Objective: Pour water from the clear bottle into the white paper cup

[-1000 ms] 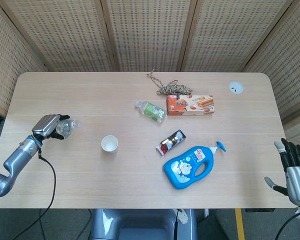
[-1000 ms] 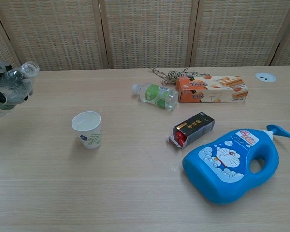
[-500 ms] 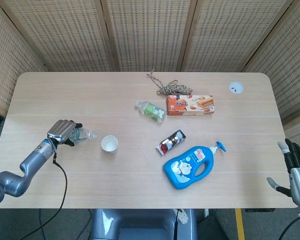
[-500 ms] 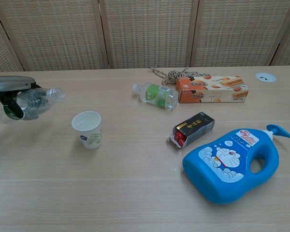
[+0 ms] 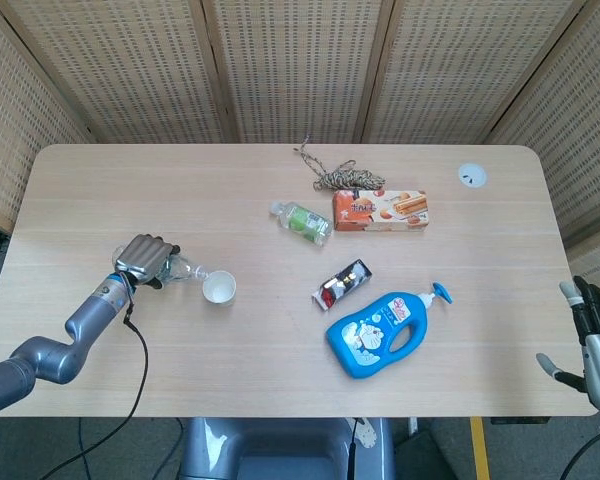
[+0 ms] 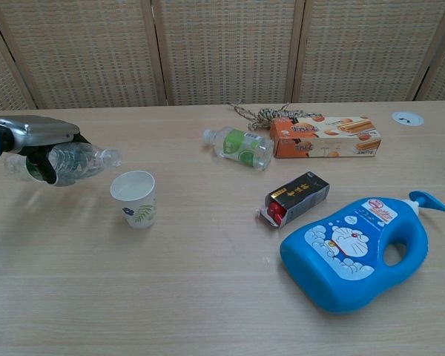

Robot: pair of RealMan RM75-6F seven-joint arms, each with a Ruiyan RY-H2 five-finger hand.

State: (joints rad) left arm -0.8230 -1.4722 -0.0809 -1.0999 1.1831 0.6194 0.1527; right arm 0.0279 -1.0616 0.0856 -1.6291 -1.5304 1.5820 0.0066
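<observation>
My left hand (image 5: 145, 259) (image 6: 38, 142) grips the clear bottle (image 6: 80, 160) (image 5: 183, 269), which lies tipped on its side. The bottle's open neck points right and sits just left of and above the rim of the white paper cup (image 5: 219, 288) (image 6: 134, 198). That cup stands upright on the table, with a small leaf print on its side. My right hand (image 5: 595, 334) hangs off the table's right front corner with its fingers spread, holding nothing; the chest view does not show it.
A green-labelled bottle (image 5: 302, 222) lies behind the cup, next to an orange snack box (image 5: 380, 210) and a knot of twine (image 5: 338, 177). A small dark carton (image 5: 343, 283) and a blue Doraemon pump jug (image 5: 385, 331) lie to the right.
My left hand has carried the clear bottle rightward toward the cup and tipped it from slanted upward to nearly level. The right hand has shifted slightly to the right.
</observation>
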